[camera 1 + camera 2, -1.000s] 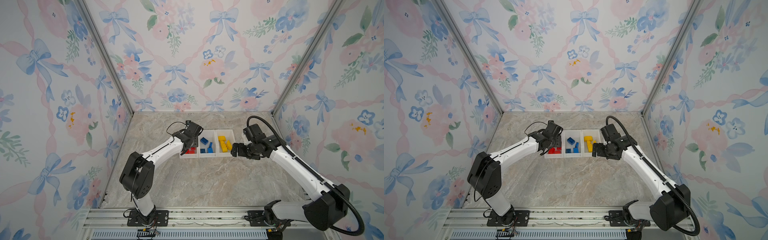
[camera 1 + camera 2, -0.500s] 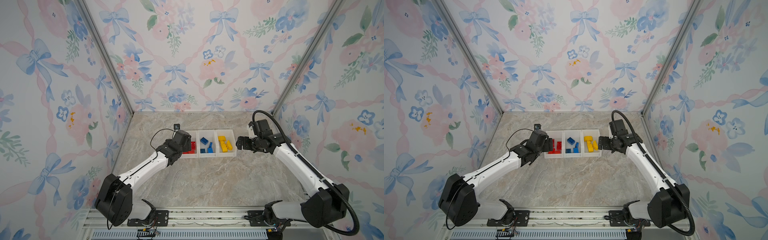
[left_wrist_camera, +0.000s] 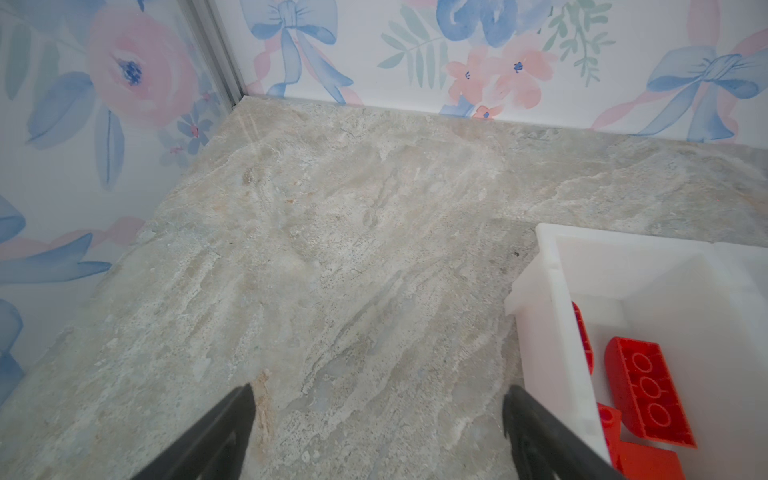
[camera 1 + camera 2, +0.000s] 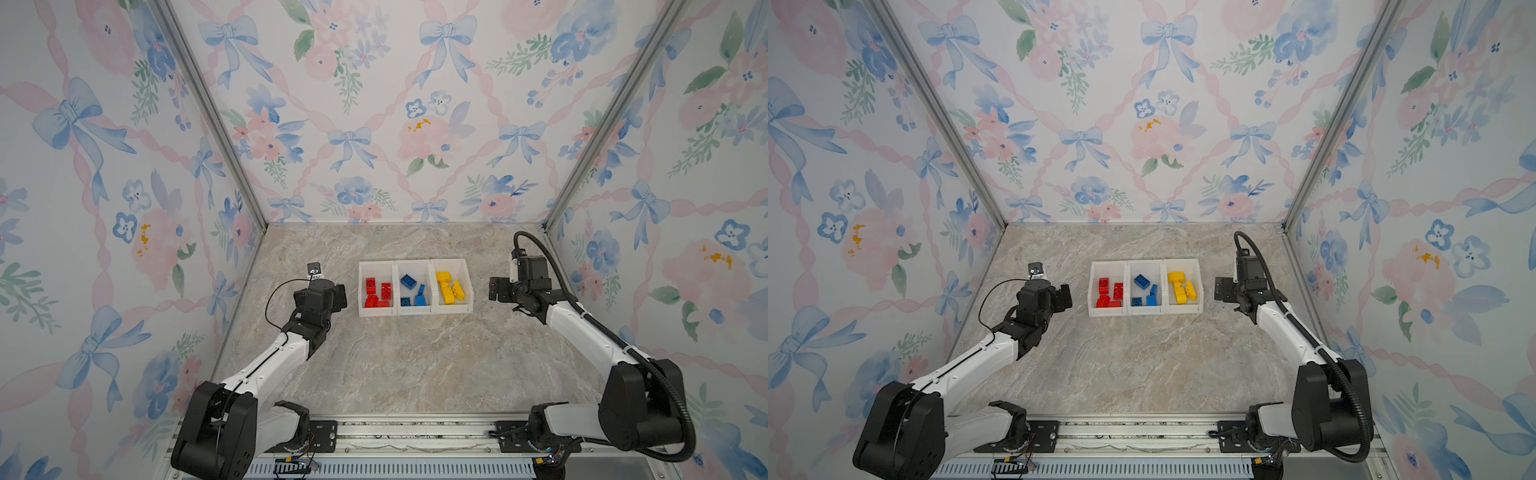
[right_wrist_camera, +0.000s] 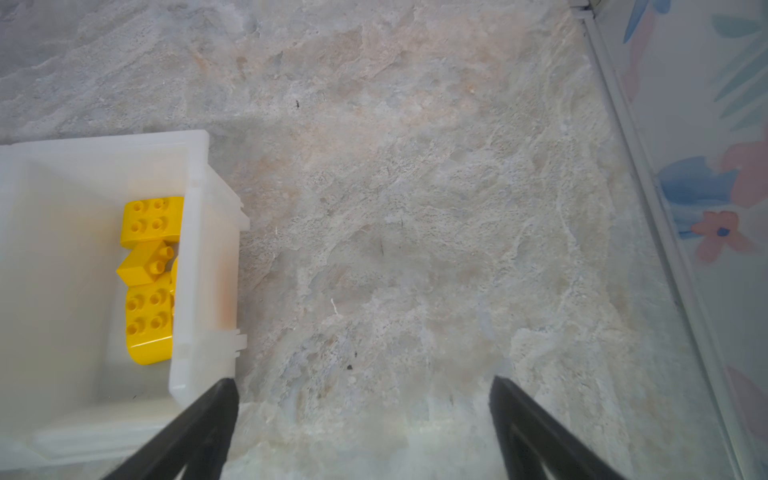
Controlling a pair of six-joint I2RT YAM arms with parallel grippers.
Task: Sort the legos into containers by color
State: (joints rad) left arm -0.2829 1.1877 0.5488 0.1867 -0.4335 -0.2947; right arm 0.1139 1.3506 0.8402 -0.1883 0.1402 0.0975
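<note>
A row of three small white plastic bins [image 4: 415, 311] [image 4: 1144, 311] is seen toward the back of the grey stone-look counter [image 4: 415, 374] in both top views. The bins are joined side by side, and their tops are open.

The small chunky plastic bricks are all found inside the bins, sorted by colour. The red bricks [image 4: 376, 293] [image 4: 1109, 293] are piled in the bin on the left of each top view. The blue bricks [image 4: 408, 281] [image 4: 1141, 281] are kept in the middle bin. The yellow bricks [image 4: 448, 293] [image 4: 1179, 293] are laid in the bin on the right.

The black left fingers [image 4: 340, 297] [image 4: 1065, 296] are held just beside the outer wall of the red bin, a little apart from it. In the left wrist view, the left fingers [image 3: 224, 432] are spread wide over bare counter, and nothing is held between them. A corner of the white bin and a few red bricks [image 3: 648, 390] are seen off to one side.

The black right fingers [image 4: 494, 289] [image 4: 1221, 289] are held near the outer wall of the yellow bin, apart from it. In the right wrist view, the right fingers [image 5: 203, 424] are also spread wide over bare counter, with nothing held. The yellow bricks [image 5: 149, 316] are seen inside the bin close by.

How high each pair is kept above the counter cannot be told.
</note>
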